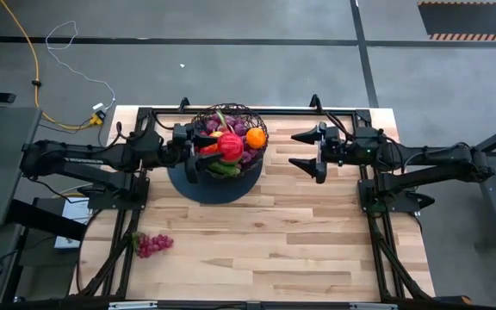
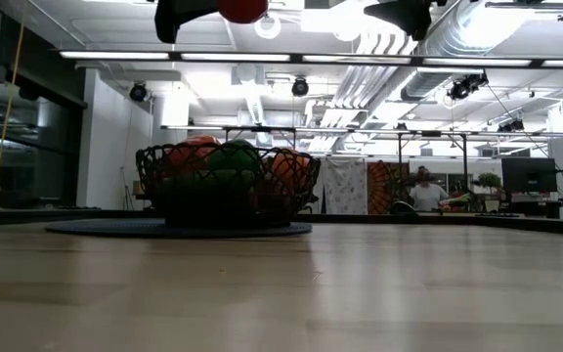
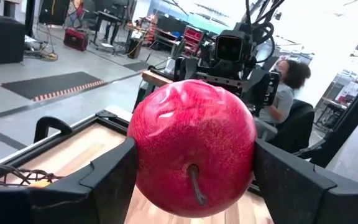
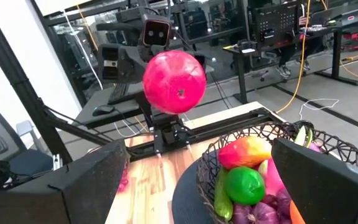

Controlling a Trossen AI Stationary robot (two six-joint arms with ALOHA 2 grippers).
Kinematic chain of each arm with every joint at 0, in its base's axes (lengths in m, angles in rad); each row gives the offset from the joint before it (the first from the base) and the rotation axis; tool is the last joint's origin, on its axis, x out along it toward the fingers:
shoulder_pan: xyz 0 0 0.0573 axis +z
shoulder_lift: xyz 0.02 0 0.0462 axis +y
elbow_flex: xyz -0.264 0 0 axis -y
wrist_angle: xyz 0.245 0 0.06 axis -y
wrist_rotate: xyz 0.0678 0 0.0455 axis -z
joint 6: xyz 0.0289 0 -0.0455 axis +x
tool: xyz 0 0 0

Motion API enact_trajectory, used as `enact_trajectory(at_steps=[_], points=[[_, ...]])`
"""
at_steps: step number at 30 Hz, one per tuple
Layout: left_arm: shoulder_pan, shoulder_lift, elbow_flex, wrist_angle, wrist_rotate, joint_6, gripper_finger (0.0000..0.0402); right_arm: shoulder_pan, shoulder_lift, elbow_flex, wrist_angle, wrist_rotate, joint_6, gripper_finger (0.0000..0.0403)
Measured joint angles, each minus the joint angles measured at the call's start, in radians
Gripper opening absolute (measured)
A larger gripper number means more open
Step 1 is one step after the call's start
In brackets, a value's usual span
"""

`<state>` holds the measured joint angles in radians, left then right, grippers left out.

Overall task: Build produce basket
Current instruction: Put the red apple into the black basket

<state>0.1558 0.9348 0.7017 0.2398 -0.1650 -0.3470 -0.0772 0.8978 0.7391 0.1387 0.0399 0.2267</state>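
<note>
Basket [image 1: 228,138] of black wire mesh sits at the far middle of the desk [image 1: 274,232], resting on a flat dark round disc [image 1: 218,185] that shows past its near side. Inside it: an orange [image 1: 256,138] on the right side, purple pieces toward the far edge, something green on the near side; from the right wrist view a green round fruit [image 4: 244,185], a red-and-yellow fruit [image 4: 246,151] and a slim green vegetable beside them. High over the desk, on the near side of the basket, hangs a big red fruit [image 1: 230,145] with a short dark stem, clamped between the jaws of the left gripper [image 1: 198,148], one finger on each side of it; in the low view it is well clear of the basket's rim, up at the top of the picture. The left arm reaches in from the left edge of the desk. Right gripper [image 1: 310,149] hovers to the right of the basket, apart from it, its jaws spread wide with nothing between them, pointed toward the basket. One bunch of purple grapes [image 1: 153,244] lies alone on the wood near the left near corner, well apart from the basket. Beyond the desk, a seated person [image 3: 284,87] in the room behind the right arm.
</note>
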Motion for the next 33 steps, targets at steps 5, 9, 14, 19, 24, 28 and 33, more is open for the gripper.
enact_trajectory(at_steps=[5, 9, 14, 19, 24, 28, 33], points=[[0.000, 0.001, 0.000, 0.000, -0.048, 0.001, 0.0278, 0.000, 0.000, 0.000, 0.000, 0.000, 0.000, 0.0392], [0.028, 0.045, 0.047, -0.013, -0.176, -0.013, 0.0278, 0.000, 0.000, 0.000, -0.001, -0.001, 0.000, 0.0392], [0.169, 0.173, 0.229, -0.150, -0.147, 0.009, 0.0278, 0.000, 0.000, 0.000, -0.002, -0.004, 0.000, 0.0392], [0.316, 0.380, 0.433, -0.423, -0.131, 0.010, 0.0278, 0.000, 0.000, 0.000, -0.007, 0.005, 0.000, 0.0392], [0.406, 0.568, 0.521, -0.569, -0.132, 0.010, 0.0278, 0.000, 0.000, 0.000, -0.007, 0.020, 0.000, 0.0392], [0.437, 0.668, 0.525, -0.542, -0.133, -0.016, 0.0278, 0.000, 0.000, 0.000, -0.007, 0.020, 0.000, 0.0392], [0.443, 0.752, 0.525, -0.514, -0.131, -0.063, 0.0278, 0.000, 0.000, 0.000, -0.007, 0.020, -0.001, 0.0392]])
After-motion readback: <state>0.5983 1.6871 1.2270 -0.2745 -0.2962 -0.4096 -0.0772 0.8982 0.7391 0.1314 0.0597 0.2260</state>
